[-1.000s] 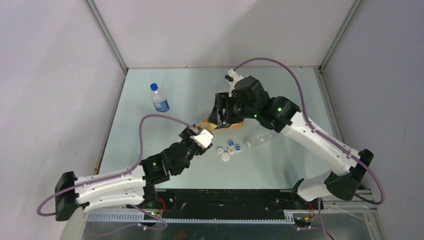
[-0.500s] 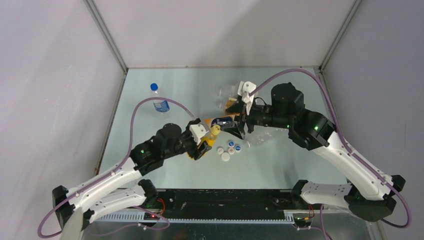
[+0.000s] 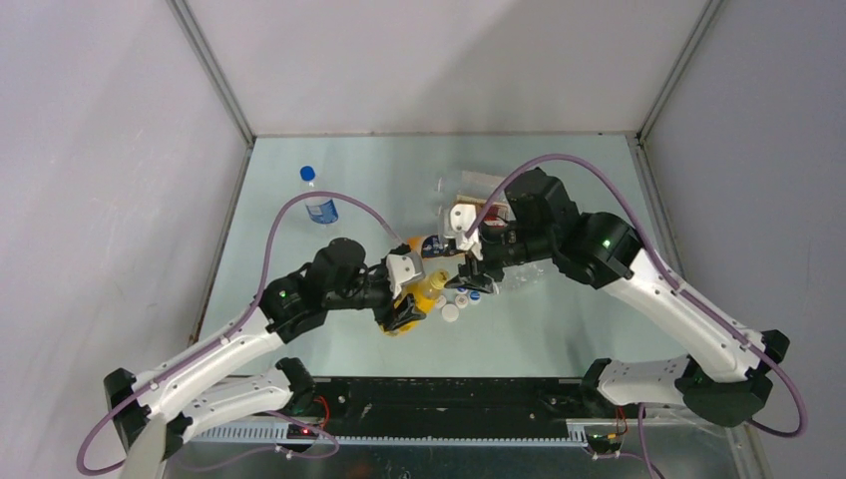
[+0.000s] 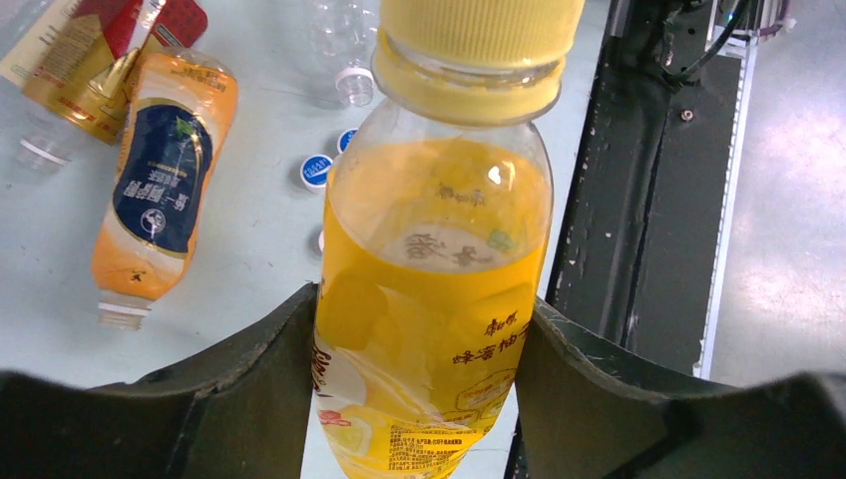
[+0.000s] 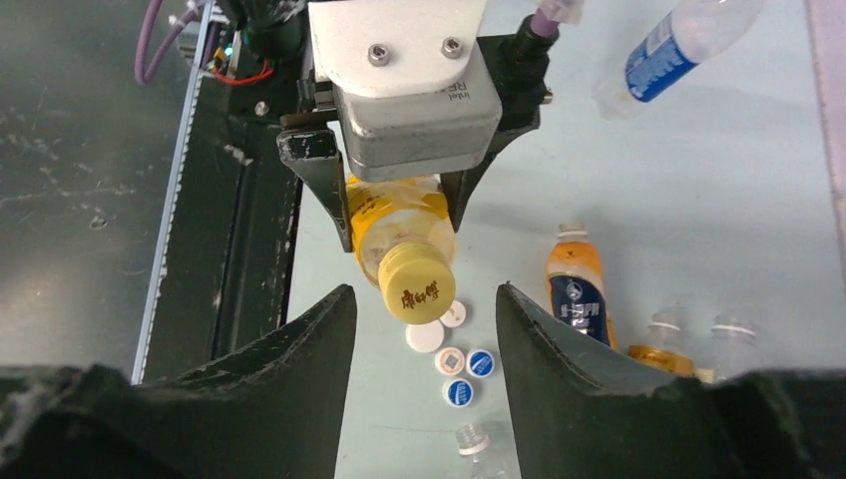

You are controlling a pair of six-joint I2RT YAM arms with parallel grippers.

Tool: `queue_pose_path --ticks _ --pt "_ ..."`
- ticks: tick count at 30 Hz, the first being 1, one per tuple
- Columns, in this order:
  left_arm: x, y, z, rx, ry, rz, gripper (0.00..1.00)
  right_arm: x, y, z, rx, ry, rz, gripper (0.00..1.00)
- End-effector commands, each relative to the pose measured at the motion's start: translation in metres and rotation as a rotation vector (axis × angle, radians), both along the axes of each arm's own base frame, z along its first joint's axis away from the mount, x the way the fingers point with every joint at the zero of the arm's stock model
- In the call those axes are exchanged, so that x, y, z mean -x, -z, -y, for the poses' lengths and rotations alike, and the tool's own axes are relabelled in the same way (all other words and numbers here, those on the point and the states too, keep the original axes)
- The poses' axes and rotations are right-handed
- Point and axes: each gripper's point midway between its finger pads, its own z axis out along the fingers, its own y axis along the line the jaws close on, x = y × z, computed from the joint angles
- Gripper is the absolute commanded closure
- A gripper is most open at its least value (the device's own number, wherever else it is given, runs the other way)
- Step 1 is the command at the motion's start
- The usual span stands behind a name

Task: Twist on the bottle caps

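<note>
**A:** Where is the yellow cap (image 5: 417,283) sitting?

**B:** On the neck of the orange-yellow bottle (image 4: 431,230). The left gripper (image 4: 424,301) is clamping that bottle round its belly and holding it off the table (image 3: 559,175), in the middle of the top view.

**A:** And the right gripper (image 5: 423,295)?

**B:** Its fingers are standing apart with nothing between them. The cap is lying straight ahead, centred on the gap. The bottle is pointing cap-first at it, with its axis running lower left to upper right in the top view. The right arm is nearer, so I'd judge a straight advance along that axis is what's needed.

**A:** Any writing?

**B:** Red Chinese characters low on the bottle are looking like 蜂蜜柚子. The cap's red print is too small to read. "intel" is showing on the grey camera housing (image 5: 414,95).
</note>
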Motion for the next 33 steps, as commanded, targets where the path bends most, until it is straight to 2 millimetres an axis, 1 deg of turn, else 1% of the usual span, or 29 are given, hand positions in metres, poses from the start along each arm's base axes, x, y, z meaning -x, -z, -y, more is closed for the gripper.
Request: queue_pose_path --ticks 1,12,19,27,30,32,33 --pt "0.003 -0.018 0.005 0.028 0.062 0.032 1.0 0.007 -0.004 -0.002 0.039 -0.061 0.021 0.45" --pt "0.003 -0.027 0.007 0.035 0.079 0.051 1.0 0.009 0.013 -0.007 0.103 -0.1 -0.02 0.51" --pt "0.001 -0.026 0.01 0.032 0.083 0.05 1.0 0.009 0.014 -0.008 0.105 -0.105 -0.019 0.56" --pt "-0.004 -0.025 0.016 0.032 0.074 0.041 1.0 0.008 0.013 -0.004 0.116 -0.098 -0.018 0.55" --pt "-0.006 -0.024 0.017 0.032 0.071 0.04 1.0 0.008 0.014 -0.001 0.122 -0.097 -0.024 0.56" --pt "-0.008 -0.024 0.018 0.032 0.068 0.043 1.0 0.007 0.015 0.0 0.127 -0.095 -0.035 0.58" --pt "-0.008 -0.025 0.018 0.033 0.066 0.045 1.0 0.006 0.015 0.001 0.129 -0.088 -0.044 0.61"
